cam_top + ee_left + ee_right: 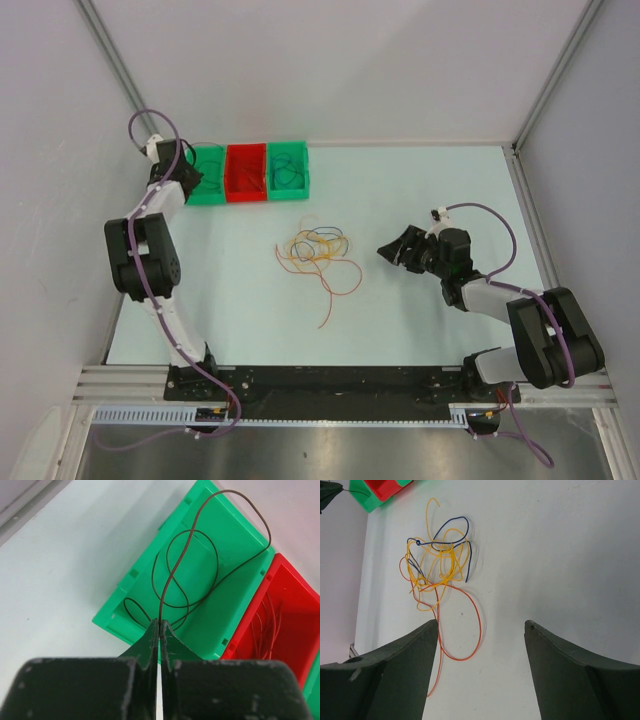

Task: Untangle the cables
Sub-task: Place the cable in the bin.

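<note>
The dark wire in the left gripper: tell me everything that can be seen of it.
The dark wire is one hair-thin, brownish-black strand that looks flexible and plastic-coated. Its near end is pinched in the shut left gripper. From there it rises and curls in loose loops over the open green bin, arching out past the bin's far rim before swinging back in. Whether every loop in the bin belongs to this strand cannot be told.

Glossy plastic on a matt counter (65, 565)
My left tool (160, 626), showing scuffed matt black plastic, is pinching a thin, smooth-coated brown cable (161, 602). The green bin (240, 611) below is gleaming like moulded plastic.
</note>
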Robot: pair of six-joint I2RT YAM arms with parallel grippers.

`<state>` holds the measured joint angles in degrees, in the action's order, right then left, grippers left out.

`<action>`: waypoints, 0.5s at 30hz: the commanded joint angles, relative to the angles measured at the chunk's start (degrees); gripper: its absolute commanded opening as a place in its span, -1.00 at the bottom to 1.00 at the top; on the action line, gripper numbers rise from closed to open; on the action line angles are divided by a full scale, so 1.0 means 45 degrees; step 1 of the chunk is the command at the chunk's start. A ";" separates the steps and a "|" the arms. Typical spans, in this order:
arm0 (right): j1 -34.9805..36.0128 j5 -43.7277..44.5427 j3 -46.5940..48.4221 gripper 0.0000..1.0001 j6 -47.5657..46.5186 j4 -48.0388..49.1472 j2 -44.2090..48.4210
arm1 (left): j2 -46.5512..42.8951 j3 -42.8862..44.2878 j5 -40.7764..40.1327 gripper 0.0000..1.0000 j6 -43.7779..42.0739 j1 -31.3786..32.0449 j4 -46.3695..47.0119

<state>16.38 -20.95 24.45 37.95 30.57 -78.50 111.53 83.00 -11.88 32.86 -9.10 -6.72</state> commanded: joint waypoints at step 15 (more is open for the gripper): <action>-0.0066 -0.0110 0.0231 0.48 0.0081 0.0434 -0.0036 | 0.0781 0.1101 0.1898 -1.00 0.0140 0.0402 0.0655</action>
<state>16.38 -21.08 24.43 37.95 30.57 -78.50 112.73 83.02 -6.68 34.48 -7.35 -6.59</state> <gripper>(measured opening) 0.742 0.007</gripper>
